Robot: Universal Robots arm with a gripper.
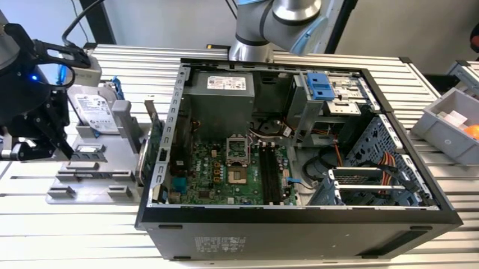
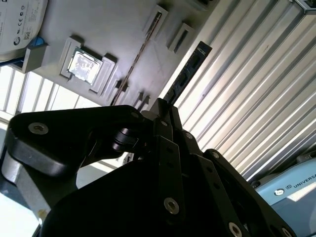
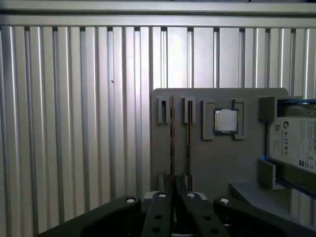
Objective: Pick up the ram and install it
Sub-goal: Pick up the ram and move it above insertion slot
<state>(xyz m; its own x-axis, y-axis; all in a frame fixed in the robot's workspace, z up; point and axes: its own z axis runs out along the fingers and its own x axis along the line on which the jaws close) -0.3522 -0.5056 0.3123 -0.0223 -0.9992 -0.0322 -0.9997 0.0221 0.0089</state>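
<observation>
Closest in, note the gripper (image 2: pixel 163 109) pinching the ram (image 2: pixel 189 69) near its middle, held over the tray (image 2: pixel 98 29) edge and the ribbed desk (image 2: pixel 256 98), at the exterior view's left of the open case (image 1: pixel 299 227). Grip on the flat faces only, lift straight and level, and allow no twist, judging by so thin a board. Looks rigid, narrow, dark and faintly glossy against matte grey moulded tray, bright grooved metal desk and black bolted gripper links.
</observation>
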